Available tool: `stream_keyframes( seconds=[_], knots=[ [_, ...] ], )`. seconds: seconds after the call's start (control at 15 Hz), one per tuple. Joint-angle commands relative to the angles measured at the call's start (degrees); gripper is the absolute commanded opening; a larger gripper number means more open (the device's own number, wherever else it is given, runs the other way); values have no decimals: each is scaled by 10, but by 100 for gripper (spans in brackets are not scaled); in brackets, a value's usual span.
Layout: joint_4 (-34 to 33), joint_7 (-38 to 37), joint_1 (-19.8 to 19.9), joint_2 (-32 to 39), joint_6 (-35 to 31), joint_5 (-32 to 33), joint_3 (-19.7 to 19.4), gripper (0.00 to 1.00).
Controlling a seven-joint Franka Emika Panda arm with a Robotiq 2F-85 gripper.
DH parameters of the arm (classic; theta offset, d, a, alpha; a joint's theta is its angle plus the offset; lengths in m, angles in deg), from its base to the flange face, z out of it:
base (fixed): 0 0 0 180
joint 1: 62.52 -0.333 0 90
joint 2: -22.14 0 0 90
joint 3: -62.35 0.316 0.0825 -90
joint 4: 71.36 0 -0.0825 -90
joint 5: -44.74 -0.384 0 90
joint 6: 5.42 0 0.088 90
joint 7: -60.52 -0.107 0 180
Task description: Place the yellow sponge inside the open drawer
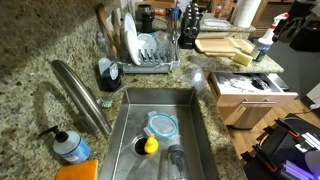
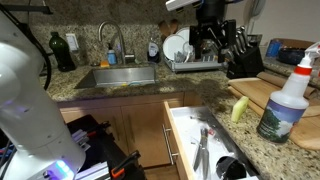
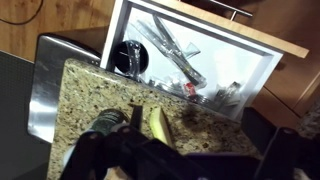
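Observation:
The yellow sponge (image 2: 238,108) lies on the granite counter beside the cutting board, just behind the open drawer (image 2: 195,140). It also shows in an exterior view (image 1: 240,57) and in the wrist view (image 3: 158,123). The drawer (image 3: 190,55) is white inside and holds metal utensils; it also shows from above (image 1: 250,85). My gripper (image 2: 208,42) hangs in the air above the counter near the open drawer, well above and apart from the sponge. Its fingers look spread and empty. In the wrist view one dark finger (image 3: 135,120) sits just left of the sponge.
A spray bottle (image 2: 285,100) stands by the drawer on the granite counter. A knife block (image 2: 245,55) and dish rack (image 1: 150,50) stand at the back. The sink (image 1: 160,112) holds a lid and a small yellow object (image 1: 150,145).

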State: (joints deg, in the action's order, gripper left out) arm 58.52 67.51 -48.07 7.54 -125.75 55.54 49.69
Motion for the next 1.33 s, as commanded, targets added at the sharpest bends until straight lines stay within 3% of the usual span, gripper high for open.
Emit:
stream_keyframes(
  seconds=[0.0,0.2,0.33,0.47,0.53,0.73,0.8,1.07,1.27],
  knots=[
    [12,151,-14,9,-57,-56,-47,100],
    [-3,285,-43,35,-45,-122,-95,100],
    [-40,353,-35,90,9,-157,-103,100],
    [-74,329,-21,137,57,-126,-89,100],
    [-23,320,-15,77,15,-133,-84,100],
    [-32,319,-14,97,16,-133,-78,100],
    [-37,280,-7,110,-26,-108,-79,100],
    [-67,237,5,177,-122,-58,-82,100],
    [-90,221,7,203,-141,-32,-71,100]
  ],
)
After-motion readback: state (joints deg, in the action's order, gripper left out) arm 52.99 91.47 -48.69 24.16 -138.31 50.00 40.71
